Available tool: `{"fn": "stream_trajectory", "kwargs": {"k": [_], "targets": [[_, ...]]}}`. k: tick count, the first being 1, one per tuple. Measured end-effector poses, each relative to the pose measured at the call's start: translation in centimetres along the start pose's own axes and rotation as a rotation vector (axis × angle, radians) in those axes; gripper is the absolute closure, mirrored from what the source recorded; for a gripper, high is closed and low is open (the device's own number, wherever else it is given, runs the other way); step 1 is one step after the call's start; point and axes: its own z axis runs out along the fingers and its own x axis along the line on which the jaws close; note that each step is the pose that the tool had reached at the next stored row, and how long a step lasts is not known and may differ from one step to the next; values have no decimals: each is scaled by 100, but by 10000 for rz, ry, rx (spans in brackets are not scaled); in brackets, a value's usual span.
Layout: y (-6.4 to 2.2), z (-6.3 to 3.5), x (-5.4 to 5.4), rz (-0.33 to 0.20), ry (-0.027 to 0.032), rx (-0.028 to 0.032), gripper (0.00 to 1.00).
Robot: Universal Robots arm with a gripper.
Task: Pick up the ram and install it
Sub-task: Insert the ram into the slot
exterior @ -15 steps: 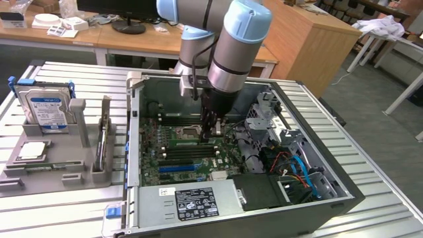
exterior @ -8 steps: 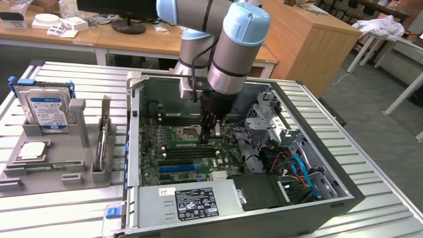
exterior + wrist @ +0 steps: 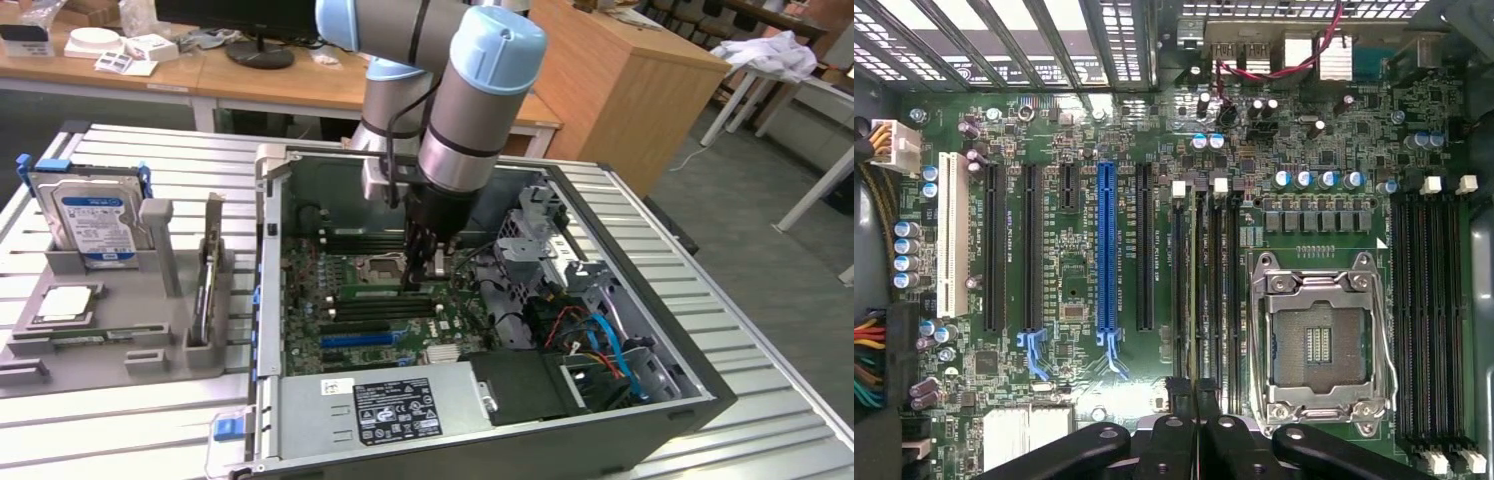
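In the wrist view the ram (image 3: 1195, 290) appears edge-on as a thin greenish strip, lined up along the black memory slots (image 3: 1220, 290) beside the CPU socket (image 3: 1316, 345). My gripper (image 3: 1194, 388) is shut on the ram, one black finger pressed to each side of its near end. I cannot tell whether the stick is seated in a slot or just above it. In the exterior view the gripper (image 3: 427, 268) reaches down inside the open computer case (image 3: 667, 400), over the motherboard (image 3: 350, 330) next to the socket, and the ram shows as a green strip at the fingers.
A grey parts tray (image 3: 114, 330) at the exterior view's left holds a blue-labelled hard drive (image 3: 94, 215) and a CPU (image 3: 64, 303). Inside the case are a power supply (image 3: 387, 405), blue and orange cables (image 3: 601, 345) and a drive cage (image 3: 541, 225). A blue expansion slot (image 3: 1106, 250) lies beside the memory slots.
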Motion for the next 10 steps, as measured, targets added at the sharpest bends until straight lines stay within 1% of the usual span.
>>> {"fn": "stream_trajectory", "kwargs": {"k": [10], "targets": [[-1, -2, 42, -1, 2, 0, 88]]}}
